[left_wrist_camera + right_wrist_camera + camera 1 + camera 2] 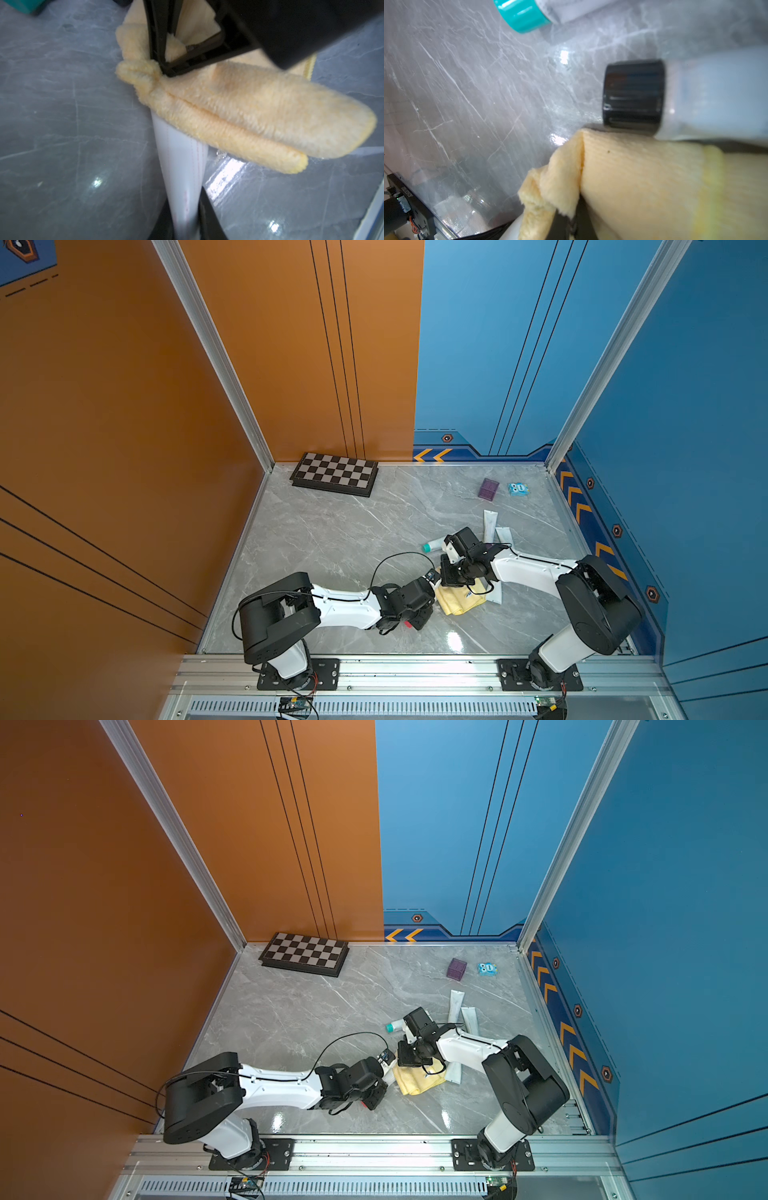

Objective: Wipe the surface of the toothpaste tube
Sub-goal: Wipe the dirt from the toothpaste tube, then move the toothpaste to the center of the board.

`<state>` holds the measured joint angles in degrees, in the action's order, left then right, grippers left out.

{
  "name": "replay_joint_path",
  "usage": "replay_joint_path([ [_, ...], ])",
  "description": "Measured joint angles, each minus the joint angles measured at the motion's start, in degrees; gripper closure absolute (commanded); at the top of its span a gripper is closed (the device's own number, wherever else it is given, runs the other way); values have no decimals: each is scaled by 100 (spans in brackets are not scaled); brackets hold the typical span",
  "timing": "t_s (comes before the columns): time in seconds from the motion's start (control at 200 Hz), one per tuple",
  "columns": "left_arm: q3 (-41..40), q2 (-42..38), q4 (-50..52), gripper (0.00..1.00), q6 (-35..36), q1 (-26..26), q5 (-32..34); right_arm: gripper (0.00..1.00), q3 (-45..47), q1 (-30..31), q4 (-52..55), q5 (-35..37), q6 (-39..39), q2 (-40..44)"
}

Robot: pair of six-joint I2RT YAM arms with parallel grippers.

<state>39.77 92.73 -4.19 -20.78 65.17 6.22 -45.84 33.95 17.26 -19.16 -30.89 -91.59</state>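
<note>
The cloth (249, 108) looks fluffy, the marble-look tabletop (62, 124) glossy, the toothpaste tube (182, 166) smooth, probably plastic, its cap (633, 95) ribbed.

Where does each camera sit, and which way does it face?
Top views: high overhead, looking down at the grey marble table; left arm, right arm show.
Left wrist: faces along the left gripper holding the white toothpaste tube.
Right wrist: faces along the right gripper pinching the fluffy yellow cloth.
Shared: tube and cloth in both wrist views.
</note>
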Motion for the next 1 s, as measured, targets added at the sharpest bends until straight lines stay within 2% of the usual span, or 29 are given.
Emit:
replay_joint_path([
  [0.185,-105,-87,-103,83,-24,-192,-192,100,-656,-168,645,-280,-2,133],
  [0.44,-280,-398,192,81,-114,-728,-221,100,-1891,-708,1189,-503,107,734],
  [0.641,-122,-431,634,80,4,-1108,-238,100,-2000,-1187,1528,-570,157,1045],
  [1.001,800,216,1281,79,195,-1766,-278,100,-2000,-1486,1873,-682,262,1377],
])
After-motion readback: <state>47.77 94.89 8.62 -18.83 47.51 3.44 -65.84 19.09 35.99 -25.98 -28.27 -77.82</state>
